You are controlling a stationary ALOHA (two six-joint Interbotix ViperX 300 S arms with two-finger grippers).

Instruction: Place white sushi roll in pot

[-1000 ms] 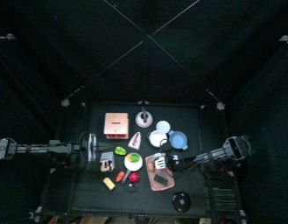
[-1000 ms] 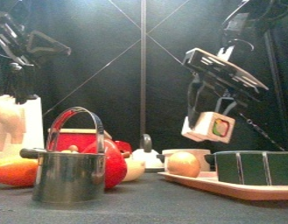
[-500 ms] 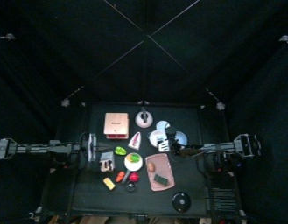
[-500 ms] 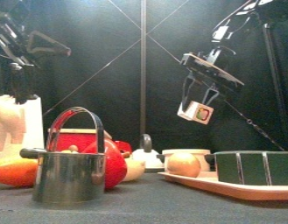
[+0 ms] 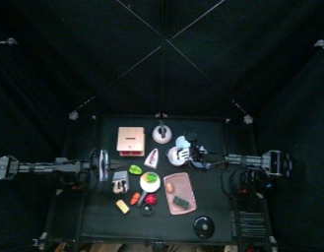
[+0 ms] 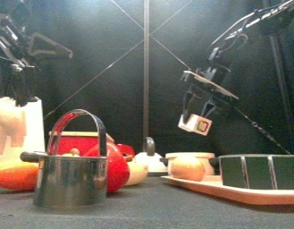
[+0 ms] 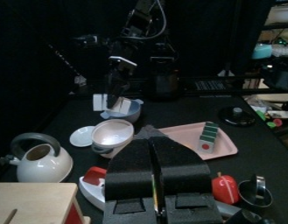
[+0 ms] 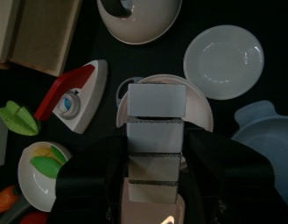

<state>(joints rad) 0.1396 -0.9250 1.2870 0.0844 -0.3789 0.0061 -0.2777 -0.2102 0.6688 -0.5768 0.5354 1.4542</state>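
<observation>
Two slim black robot arms are showing. The right arm is made of dark tubular links with black cables running alongside, ending in a gripper with two long flat black jaws. The left gripper is showing two broad matte-black jaws with ridged inner faces. The left arm is appearing as a thin jointed black rod with grey highlights.

The right arm reaches in from the right and hangs high above the desk's far middle; its hand points down, fingers clamped on a white sushi roll. The left arm hangs high at the left, its hand with fingers pressed together, holding nothing.
</observation>
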